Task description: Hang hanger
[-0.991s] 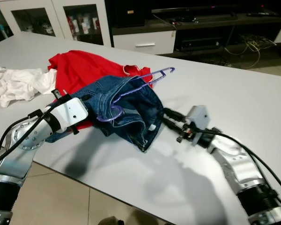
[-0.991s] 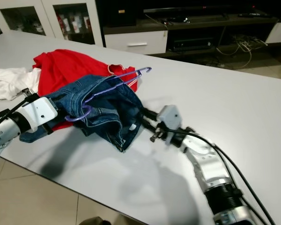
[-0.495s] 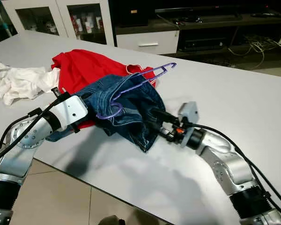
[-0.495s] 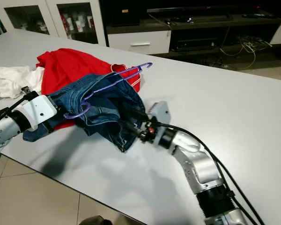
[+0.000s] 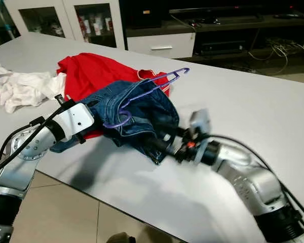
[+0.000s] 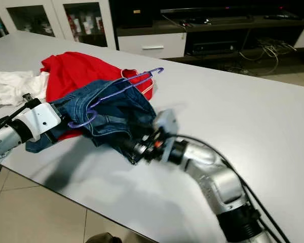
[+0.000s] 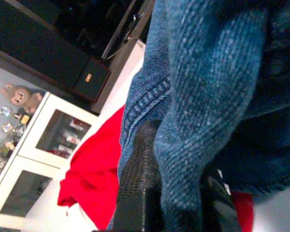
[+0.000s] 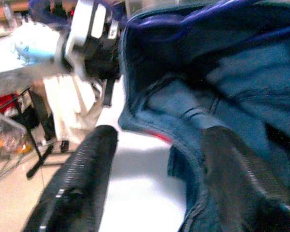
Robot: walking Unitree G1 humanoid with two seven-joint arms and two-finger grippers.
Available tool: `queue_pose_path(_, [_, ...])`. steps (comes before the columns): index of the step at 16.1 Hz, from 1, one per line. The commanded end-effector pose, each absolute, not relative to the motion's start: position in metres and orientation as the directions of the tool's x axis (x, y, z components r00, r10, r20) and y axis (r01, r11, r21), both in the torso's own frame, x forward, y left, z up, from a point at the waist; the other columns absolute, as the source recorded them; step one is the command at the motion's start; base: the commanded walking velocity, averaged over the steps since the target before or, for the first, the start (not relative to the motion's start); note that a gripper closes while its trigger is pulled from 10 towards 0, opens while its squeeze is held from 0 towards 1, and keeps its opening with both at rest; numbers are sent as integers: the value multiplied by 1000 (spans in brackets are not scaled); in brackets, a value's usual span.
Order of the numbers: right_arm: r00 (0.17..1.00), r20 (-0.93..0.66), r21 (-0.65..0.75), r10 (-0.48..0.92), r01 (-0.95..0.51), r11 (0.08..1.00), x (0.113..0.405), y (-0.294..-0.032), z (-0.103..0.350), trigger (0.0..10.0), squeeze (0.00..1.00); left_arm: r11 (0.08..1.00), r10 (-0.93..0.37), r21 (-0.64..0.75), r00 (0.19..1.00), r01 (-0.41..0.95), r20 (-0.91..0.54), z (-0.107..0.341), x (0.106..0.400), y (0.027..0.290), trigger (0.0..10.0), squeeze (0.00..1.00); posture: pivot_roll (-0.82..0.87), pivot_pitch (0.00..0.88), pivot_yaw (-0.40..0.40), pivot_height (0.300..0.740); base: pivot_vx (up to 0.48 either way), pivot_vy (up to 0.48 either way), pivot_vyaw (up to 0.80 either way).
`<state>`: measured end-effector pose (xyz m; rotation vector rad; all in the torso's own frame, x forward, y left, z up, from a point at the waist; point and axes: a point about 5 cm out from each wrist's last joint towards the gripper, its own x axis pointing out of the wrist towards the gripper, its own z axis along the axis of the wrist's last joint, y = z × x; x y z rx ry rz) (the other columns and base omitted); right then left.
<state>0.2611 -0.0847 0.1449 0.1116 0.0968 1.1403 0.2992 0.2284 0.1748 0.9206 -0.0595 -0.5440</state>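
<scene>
The purple hanger point(image 5: 151, 92) is threaded into a bundle of blue jeans point(image 5: 142, 119) that is lifted just above the white table point(image 5: 253, 109), near its front edge. One shoulder end of the hanger points up and to the far right, and its curved hook pokes out of the denim on the left.

The left gripper point(image 7: 157, 193) holds the left side of the jeans: its wrist view shows a thick fold of denim pinched between the two black fingers. The right gripper point(image 5: 164, 147) is at the low right corner of the bundle, and its wrist view shows the fingers spread, one finger point(image 8: 82, 179) out over bare table and the other against the hem, so it is not yet gripping anything.

Behind the jeans a red garment point(image 5: 93, 76) lies on the table, and a white cloth point(image 5: 20, 88) lies further left. Cabinets and a TV stand are beyond the far edge.

The step in hand appears to be getting the jeans seated on the hanger, with the right gripper reaching for the hanging hem. The next move likely calls for closing those fingers on the denim edge, or on the hanger itself, while the left gripper keeps the weight, so the garment does not slide off the thin wire.
</scene>
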Motion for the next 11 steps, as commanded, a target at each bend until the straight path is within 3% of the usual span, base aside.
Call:
queue_pose_path(1, [434, -83, 114, 897, -890, 441, 261, -80, 138, 10000, 827, 464, -476, 786, 863, 410, -170, 182, 303, 229, 0, 0, -7, 0, 81, 740, 0, 0, 0])
queue_pose_path(2, [497, -135, 89, 857, -855, 510, 268, -77, 132, 10000, 4, 461, -480, 788, 862, 408, -166, 182, 305, 227, 0, 0, -19, 0, 84, 740, 0, 0, 0])
queue_pose_path(8, [667, -224, -20, 710, -732, 681, 288, -77, 126, 10000, 0, 448, -504, 795, 850, 409, -153, 184, 309, 215, 0, 0, -19, 0, 82, 740, 0, 0, 0])
queue_pose_path(11, [673, -250, -27, 696, -724, 690, 287, -68, 124, 10000, 0, 444, -508, 796, 848, 410, -154, 184, 309, 214, 0, 0, -21, 0, 83, 740, 0, 0, 0])
